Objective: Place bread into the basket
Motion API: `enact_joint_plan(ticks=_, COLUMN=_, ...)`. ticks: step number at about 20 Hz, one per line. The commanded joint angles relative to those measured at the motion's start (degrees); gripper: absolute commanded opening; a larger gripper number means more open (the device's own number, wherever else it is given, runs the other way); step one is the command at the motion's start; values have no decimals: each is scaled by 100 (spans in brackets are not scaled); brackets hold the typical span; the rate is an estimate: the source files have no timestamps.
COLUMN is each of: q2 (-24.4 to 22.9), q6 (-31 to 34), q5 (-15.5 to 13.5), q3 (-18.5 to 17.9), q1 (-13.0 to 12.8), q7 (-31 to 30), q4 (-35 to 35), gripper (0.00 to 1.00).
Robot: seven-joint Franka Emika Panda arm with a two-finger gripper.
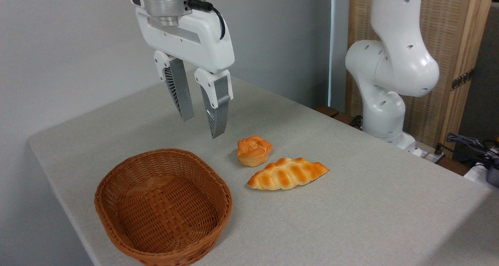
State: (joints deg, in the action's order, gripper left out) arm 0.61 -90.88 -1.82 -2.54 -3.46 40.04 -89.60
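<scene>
The basket (pixel 163 207) holds nothing, the bread (pixel 287 174) lies beside it, and the tool (pixel 202 127) hangs spread apart.

Grey wall (pixel 70 43) behind a grey-clothed table (pixel 351 203); wood-framed woven panel (pixel 460 43) at right.

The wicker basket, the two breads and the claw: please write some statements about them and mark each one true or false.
1. The wicker basket has nothing in it. True.
2. The braided loaf lies inside the basket. False: it lies on the table, to the right of the basket.
3. The small round bun sits just behind the loaf, near its left end. True.
4. The claw is shut on the bun. False: it hangs open above the table and holds nothing.
5. The claw is directly over the loaf. False: it is further left, above the far edge of the basket.
</scene>
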Motion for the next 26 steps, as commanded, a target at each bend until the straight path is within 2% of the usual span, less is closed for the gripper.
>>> enact_joint_plan(ticks=1, q2=-52, q6=-35, q5=-20, q3=-27, q1=12, q7=83, q4=-31, gripper=100)
enact_joint_plan(ticks=26, q2=36, q6=44, q5=-20, q3=-106, q1=-5, q7=75, q4=30, gripper=100)
